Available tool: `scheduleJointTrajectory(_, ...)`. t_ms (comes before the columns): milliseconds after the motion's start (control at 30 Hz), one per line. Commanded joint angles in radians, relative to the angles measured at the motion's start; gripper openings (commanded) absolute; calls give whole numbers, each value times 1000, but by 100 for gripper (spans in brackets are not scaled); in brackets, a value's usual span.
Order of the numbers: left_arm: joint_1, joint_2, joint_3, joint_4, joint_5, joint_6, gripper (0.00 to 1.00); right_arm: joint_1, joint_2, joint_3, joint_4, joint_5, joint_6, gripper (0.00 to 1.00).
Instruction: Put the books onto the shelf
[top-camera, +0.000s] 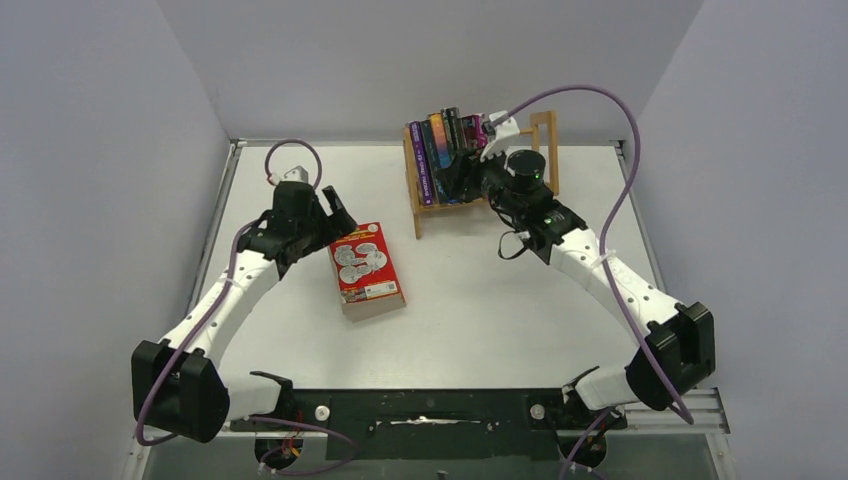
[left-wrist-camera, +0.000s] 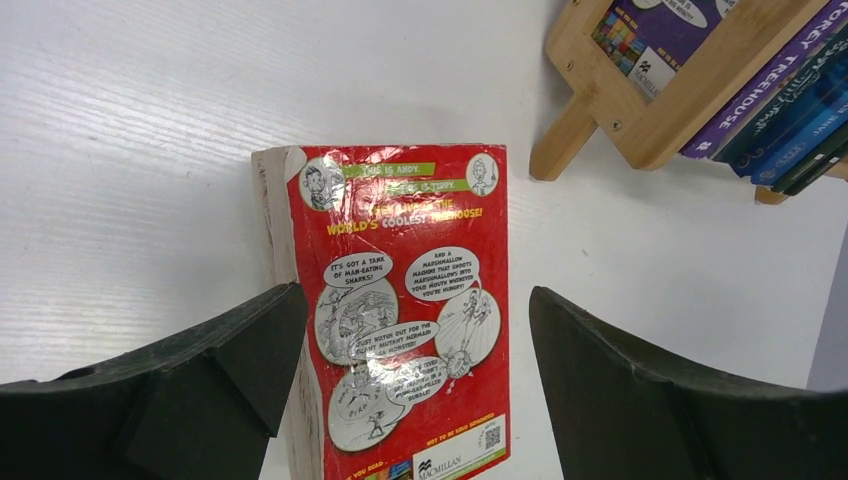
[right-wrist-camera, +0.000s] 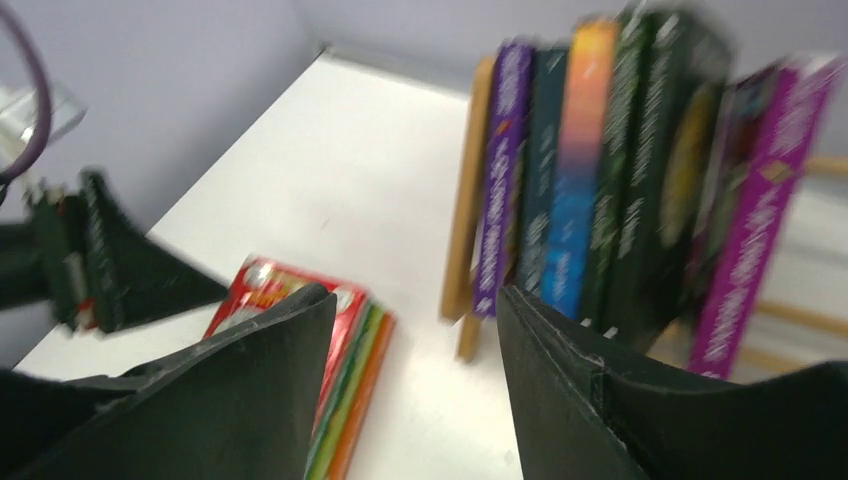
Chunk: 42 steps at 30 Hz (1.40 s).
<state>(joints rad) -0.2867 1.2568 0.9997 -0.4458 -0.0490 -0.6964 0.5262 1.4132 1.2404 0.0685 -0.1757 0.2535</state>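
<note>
Back cover of a red paperback book lying flat: "This is Andy", "World's coolest treehouse!" Its speech bubbles read "It's got a tank of man-eating sharks!" and "And a marshmallow machine that shoots marshmallows". "Macmillan" is printed at the bottom beside a QR code. Spine of a purple paperback book: "…orey Treehouse". Its cover also shows "Macmillan".

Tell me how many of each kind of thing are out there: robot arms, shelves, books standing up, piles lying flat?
Robot arms: 2 (left arm, right arm)
Shelf: 1
Books standing in it: 6 spines, as far as they show
Flat pile, red cover on top: 1
Total: 10
</note>
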Motion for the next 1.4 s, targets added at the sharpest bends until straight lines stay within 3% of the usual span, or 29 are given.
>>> scheduleJointTrajectory(0,-3,3,-16,-7,-21,-8,82,39,-47,-127,-22,-174,197,61)
scheduleJointTrajectory(167,-5,13,-35,-8,-22,-14,82,75,-53,-247,77,-232,331,63)
scheduleJointTrajectory(567,-19,44,-74,17,-23,-22,82,126,91,-280,192,-370,510,64)
scheduleJointTrajectory(1367,-110,139,-27,79,0,-46,82,135,323,-346,400,-487,667,65)
